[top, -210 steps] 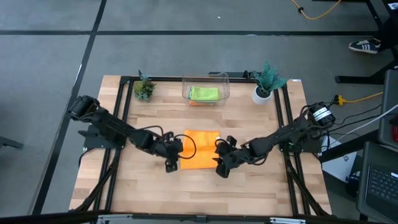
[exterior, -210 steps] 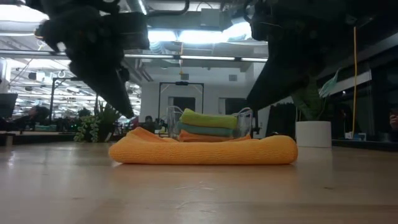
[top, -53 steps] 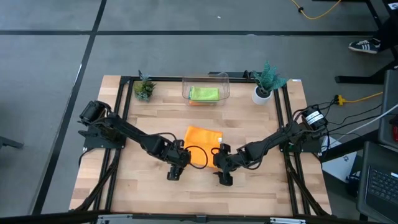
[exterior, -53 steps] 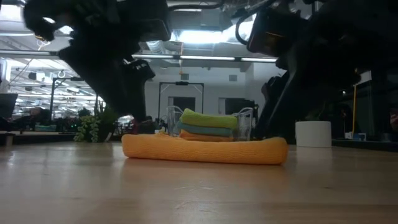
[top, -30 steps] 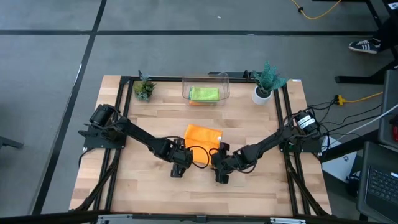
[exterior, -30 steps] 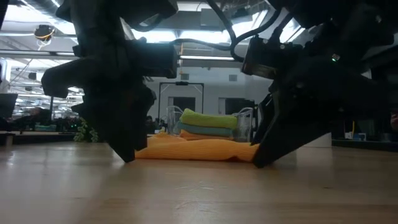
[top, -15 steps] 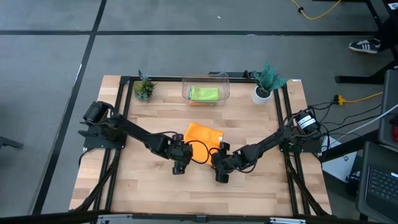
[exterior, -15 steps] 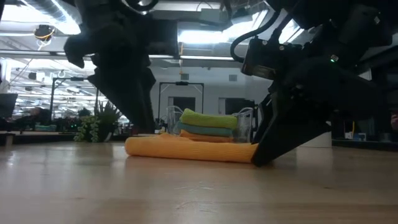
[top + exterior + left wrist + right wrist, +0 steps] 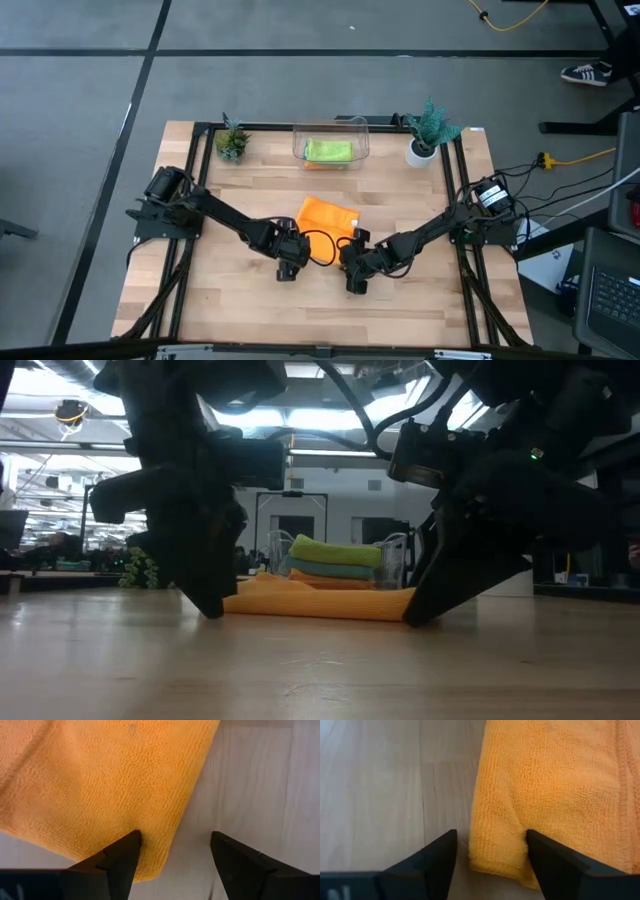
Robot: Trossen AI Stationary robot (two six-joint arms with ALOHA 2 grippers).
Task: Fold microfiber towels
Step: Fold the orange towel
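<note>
below, pale wood table (image 9: 400,300); both grippers' fingers spread, straddling orange towel (image 9: 326,216) corners; office behind.

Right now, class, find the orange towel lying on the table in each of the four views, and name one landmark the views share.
High view: orange towel mid-table, between both grippers.
Low view: towel centre, flat on the table, in front of the clear bin.
Left wrist view: fills the upper left.
Right wrist view: fills the right side.
Shared landmark: the wooden table.
</note>
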